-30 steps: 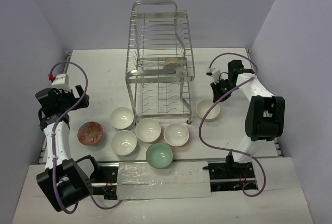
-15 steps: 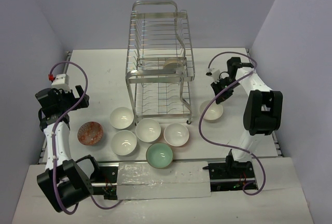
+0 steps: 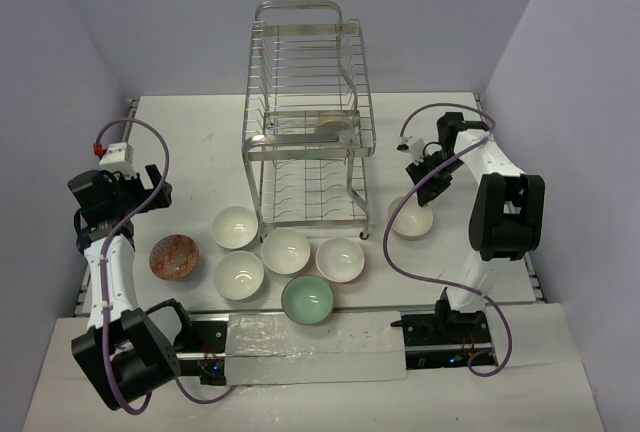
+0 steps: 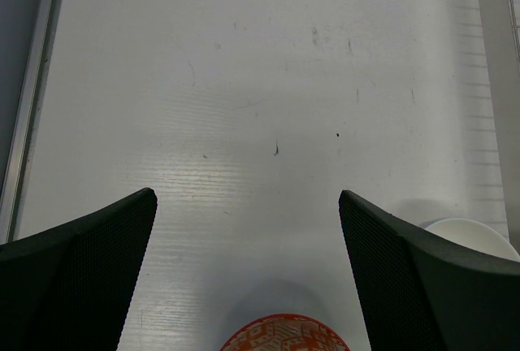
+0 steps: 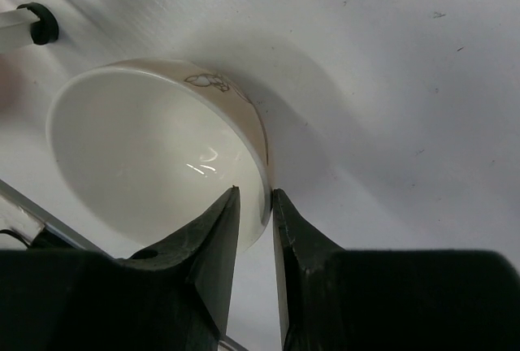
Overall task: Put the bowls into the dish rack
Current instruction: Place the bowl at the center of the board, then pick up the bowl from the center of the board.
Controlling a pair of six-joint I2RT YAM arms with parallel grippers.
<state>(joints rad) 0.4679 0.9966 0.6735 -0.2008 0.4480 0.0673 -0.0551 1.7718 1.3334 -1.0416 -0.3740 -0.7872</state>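
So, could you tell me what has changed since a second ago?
The right gripper shifted slightly, and the white bowl whose rim it straddles slid a little rightward. The left gripper, the other bowls and the dish rack stayed put.

glossy ceramic bowl (image 5: 146, 148), shiny metal dish rack (image 3: 305, 147), matt scuffed table (image 4: 244, 83).

Orange-red patterned ceramic bowl (image 4: 283, 333): cut off at near picture edge; round white ceramic bowl (image 4: 475, 236): only far rim visible
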